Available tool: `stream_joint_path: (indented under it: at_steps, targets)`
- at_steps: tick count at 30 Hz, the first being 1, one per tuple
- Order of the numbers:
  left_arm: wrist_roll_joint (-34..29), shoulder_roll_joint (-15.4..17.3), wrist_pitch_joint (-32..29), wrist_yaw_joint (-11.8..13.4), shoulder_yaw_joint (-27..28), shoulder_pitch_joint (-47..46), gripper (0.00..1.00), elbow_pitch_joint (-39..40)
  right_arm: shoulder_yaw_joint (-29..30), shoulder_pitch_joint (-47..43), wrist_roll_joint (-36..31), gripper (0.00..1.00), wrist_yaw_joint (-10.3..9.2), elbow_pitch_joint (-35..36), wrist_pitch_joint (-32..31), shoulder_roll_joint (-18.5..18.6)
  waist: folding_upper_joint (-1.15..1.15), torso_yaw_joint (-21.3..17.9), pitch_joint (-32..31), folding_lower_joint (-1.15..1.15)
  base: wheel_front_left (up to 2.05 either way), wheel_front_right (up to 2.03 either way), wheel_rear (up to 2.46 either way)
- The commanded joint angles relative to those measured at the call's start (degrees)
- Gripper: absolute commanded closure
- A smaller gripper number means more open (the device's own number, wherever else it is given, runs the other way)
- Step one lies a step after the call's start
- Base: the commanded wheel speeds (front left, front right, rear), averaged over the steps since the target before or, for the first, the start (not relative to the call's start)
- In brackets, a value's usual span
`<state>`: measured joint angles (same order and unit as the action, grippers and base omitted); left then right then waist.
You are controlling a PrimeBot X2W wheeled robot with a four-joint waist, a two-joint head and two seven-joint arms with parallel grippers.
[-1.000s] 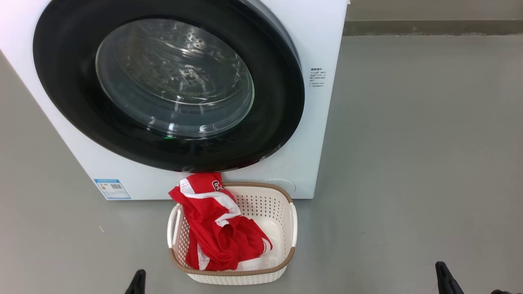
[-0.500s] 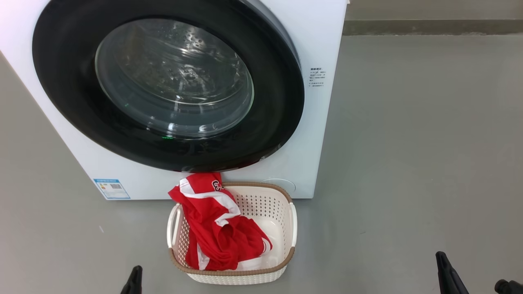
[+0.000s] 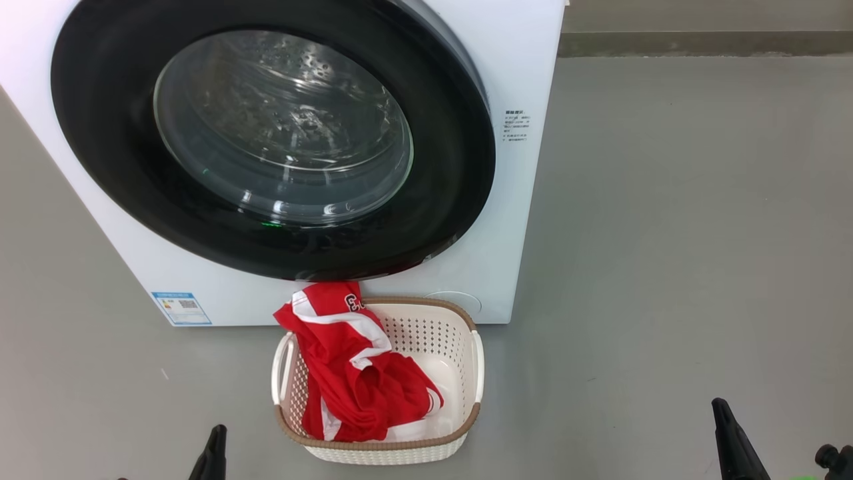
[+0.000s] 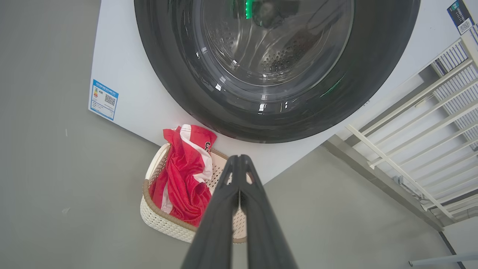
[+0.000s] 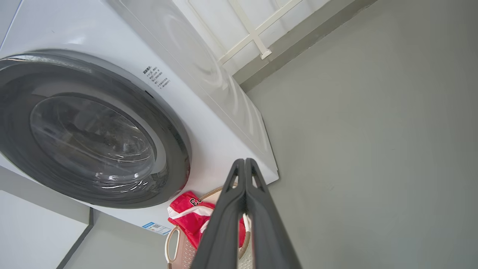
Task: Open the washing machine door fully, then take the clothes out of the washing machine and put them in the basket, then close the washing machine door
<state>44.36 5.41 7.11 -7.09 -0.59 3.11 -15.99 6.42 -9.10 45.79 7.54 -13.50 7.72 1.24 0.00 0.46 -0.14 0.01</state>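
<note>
The last step was judged to be in hand, or already done. The washing machine door (image 3: pixel 280 127) was seen lying flat against the front of the washing machine (image 3: pixel 526 220), its glass bulge turned back towards both grippers. No gap was made out along its black rim, though whether the latch had caught could not be told. The left gripper (image 4: pixel 238 164) was seen with its two fingers pressed together and nothing between them, and the right gripper (image 5: pixel 245 164) likewise — both closed and empty, and well apart from the door.

The basket (image 3: pixel 426 333) was set on the floor (image 3: pixel 666 267) ahead of the grippers and between them, nearer the left one, with its far rim just beside the foot of the machine. Its long axis appeared to be laid crosswise, along the machine's front, with a handle (image 3: pixel 478 363) at each end. The clothes (image 3: pixel 353 380) were found inside it: the red garment was stretched from the near rim away towards the machine, its numbered end draped over the far left corner.

Little was judged to be called for next — a light push on the door's rim, should the latch need seating; otherwise the arms could be left at rest.
</note>
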Motion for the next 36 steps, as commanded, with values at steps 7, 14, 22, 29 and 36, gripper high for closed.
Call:
stream_joint_path:
  at_steps: [7, 14, 22, 29, 36]
  targets:
    - [5.2, 0.1, -1.4, -0.2, 1.8, -2.8, 1.0, 1.5, -0.5, 3.5, 5.2, 1.0, -0.02, 1.1, -1.4, 1.2, 0.0, 0.0, 0.0, -0.01, 0.0, 0.0, 0.0]
    - [9.3, -0.2, -2.6, -0.2, 2.3, -3.5, 1.0, 1.5, -0.5, 4.7, 9.3, 1.0, -0.03, 0.9, -2.6, 1.3, 0.0, -0.1, 0.1, -0.01, 0.0, 0.0, 0.0]
    - [13.4, -0.4, -3.8, -0.2, 2.8, -4.1, 1.0, 1.6, -0.6, 5.8, 13.3, 1.0, -0.03, 0.8, -3.8, 1.4, 0.0, -0.1, 0.1, -0.01, 0.0, 0.0, 0.0]
    - [17.5, -0.7, -4.9, -0.2, 3.3, -4.7, 1.0, 1.6, -0.6, 6.9, 17.3, 1.0, -0.03, 0.6, -4.9, 1.5, 0.0, -0.2, 0.1, -0.01, 0.0, 0.0, 0.0]
    - [21.6, -0.9, -6.1, -0.3, 3.9, -5.3, 1.0, 1.7, -0.6, 8.0, 21.4, 1.0, -0.03, 0.5, -6.1, 1.6, 0.0, -0.2, 0.1, -0.01, 0.0, 0.0, 0.0]
